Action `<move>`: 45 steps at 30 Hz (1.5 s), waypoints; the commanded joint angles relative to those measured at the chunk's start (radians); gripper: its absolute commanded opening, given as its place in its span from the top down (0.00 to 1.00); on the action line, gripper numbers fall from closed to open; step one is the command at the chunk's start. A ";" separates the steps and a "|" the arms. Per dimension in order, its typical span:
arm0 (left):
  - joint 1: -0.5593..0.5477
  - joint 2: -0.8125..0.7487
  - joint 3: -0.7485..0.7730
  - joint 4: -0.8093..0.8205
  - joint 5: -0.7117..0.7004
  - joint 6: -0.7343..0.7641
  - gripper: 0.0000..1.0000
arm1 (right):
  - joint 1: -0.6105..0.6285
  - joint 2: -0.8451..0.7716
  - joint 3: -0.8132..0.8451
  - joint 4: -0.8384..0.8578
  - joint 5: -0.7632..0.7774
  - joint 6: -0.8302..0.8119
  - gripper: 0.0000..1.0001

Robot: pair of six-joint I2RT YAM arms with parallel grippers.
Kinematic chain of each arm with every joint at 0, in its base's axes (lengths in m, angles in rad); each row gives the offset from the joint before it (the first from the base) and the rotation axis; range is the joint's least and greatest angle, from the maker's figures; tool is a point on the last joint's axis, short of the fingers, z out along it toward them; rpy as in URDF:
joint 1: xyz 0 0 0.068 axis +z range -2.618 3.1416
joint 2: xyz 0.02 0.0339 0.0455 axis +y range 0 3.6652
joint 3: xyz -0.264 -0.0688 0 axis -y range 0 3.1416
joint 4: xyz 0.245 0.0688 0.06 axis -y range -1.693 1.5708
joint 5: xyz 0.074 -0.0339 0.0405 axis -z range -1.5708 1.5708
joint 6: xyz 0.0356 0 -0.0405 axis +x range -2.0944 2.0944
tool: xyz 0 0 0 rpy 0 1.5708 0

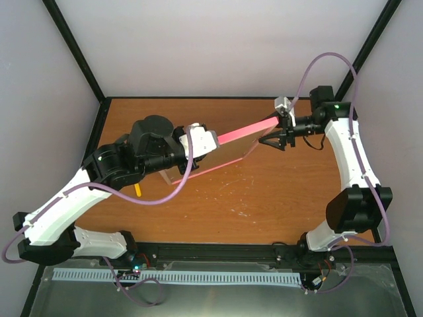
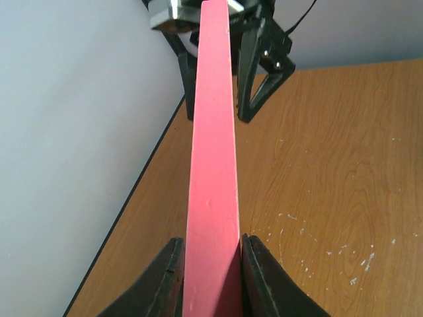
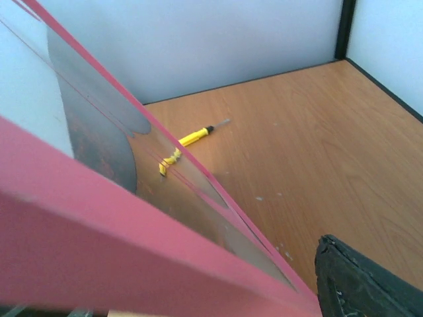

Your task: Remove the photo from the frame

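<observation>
Little of the task can be confirmed as done. The frame [image 1: 248, 130] is held on edge and tilted between the two arms, over the middle of the counter [image 1: 277, 191]. Whether its lower edge is rested on the counter cannot be told. The photo is not made out in any view, so whether it is inside or already out cannot be told either. The left gripper [image 2: 211, 257] is clamped near the middle of the frame's upper rail, with its jaws pressed to both faces. The right gripper [image 2: 218, 109] is placed at the far end, jaws apart and straddling the rail with a gap seen on each side, so no grip is judged there. As judged, what is left is for the back to be opened or the print slid free, then laid down apart from the frame. The rail is thin, flat and hard-edged, bright pink, with a matte, slightly scuffed face. The pane inside is smooth and glossy, glass or acrylic; whether it is seen through or only reflecting is unclear. The counter is orange-brown wood-grain laminate flecked with white scratches. A small screwdriver [image 3: 195, 137] with a yellow handle and a thin metal shaft is laid on the counter, well apart from the jaws. The jaws are black, hard and wedge-shaped.
</observation>
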 commanded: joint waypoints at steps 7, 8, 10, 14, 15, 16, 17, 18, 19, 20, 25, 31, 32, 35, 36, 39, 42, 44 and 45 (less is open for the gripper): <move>0.066 -0.014 0.099 0.203 0.031 0.024 0.99 | 0.058 -0.010 -0.016 -0.048 -0.094 -0.145 0.40; 0.070 -0.015 0.093 0.208 0.030 0.023 0.99 | 0.058 -0.017 -0.025 -0.056 -0.095 -0.154 0.44; 0.078 -0.019 0.082 0.223 0.021 0.025 0.99 | 0.058 -0.033 -0.044 -0.059 -0.097 -0.162 0.51; 0.085 -0.023 0.051 0.268 -0.022 0.026 0.99 | 0.058 -0.061 -0.078 -0.051 -0.105 -0.164 0.65; 0.086 -0.024 0.036 0.284 -0.041 0.026 0.99 | 0.058 -0.066 -0.084 -0.050 -0.109 -0.163 0.70; 0.086 -0.026 0.026 0.297 -0.059 0.025 0.95 | 0.059 -0.069 -0.089 -0.048 -0.113 -0.161 0.74; 0.086 -0.028 0.016 0.311 -0.078 0.027 0.88 | 0.058 -0.072 -0.095 -0.048 -0.117 -0.158 0.77; 0.087 -0.033 0.007 0.330 -0.098 0.026 0.78 | 0.058 -0.075 -0.101 -0.046 -0.120 -0.155 0.79; 0.087 -0.039 -0.005 0.349 -0.122 0.025 0.65 | 0.059 -0.077 -0.107 -0.044 -0.121 -0.149 0.82; 0.087 -0.051 -0.017 0.374 -0.148 0.026 0.53 | 0.058 -0.080 -0.113 -0.041 -0.121 -0.145 0.84; 0.087 -0.128 -0.107 0.519 -0.237 0.042 0.17 | 0.057 -0.097 -0.169 0.037 -0.116 -0.044 0.93; 0.086 -0.199 -0.221 0.587 -0.325 0.006 0.09 | 0.038 -0.064 -0.241 0.263 -0.055 0.279 0.97; 0.086 -0.214 -0.245 0.595 -0.343 -0.012 0.08 | 0.031 -0.046 -0.238 0.271 -0.049 0.305 0.97; 0.086 -0.279 -0.350 0.621 -0.385 -0.087 0.08 | 0.004 0.014 -0.206 0.235 -0.042 0.326 0.97; 0.086 -0.305 -0.392 0.636 -0.394 -0.110 0.08 | -0.003 0.032 -0.194 0.220 -0.043 0.325 0.97; 0.086 -0.397 -0.534 0.701 -0.439 -0.200 0.08 | -0.017 0.069 -0.174 0.212 -0.026 0.358 0.97; 0.086 -0.475 -0.689 0.786 -0.492 -0.308 0.08 | -0.025 0.094 -0.168 0.245 0.020 0.435 0.97; 0.086 -0.496 -0.769 0.789 -0.519 -0.403 0.08 | -0.030 0.118 -0.161 0.260 0.063 0.484 0.97; 0.086 -0.494 -0.793 0.773 -0.532 -0.458 0.08 | -0.033 0.135 -0.152 0.255 0.082 0.496 0.97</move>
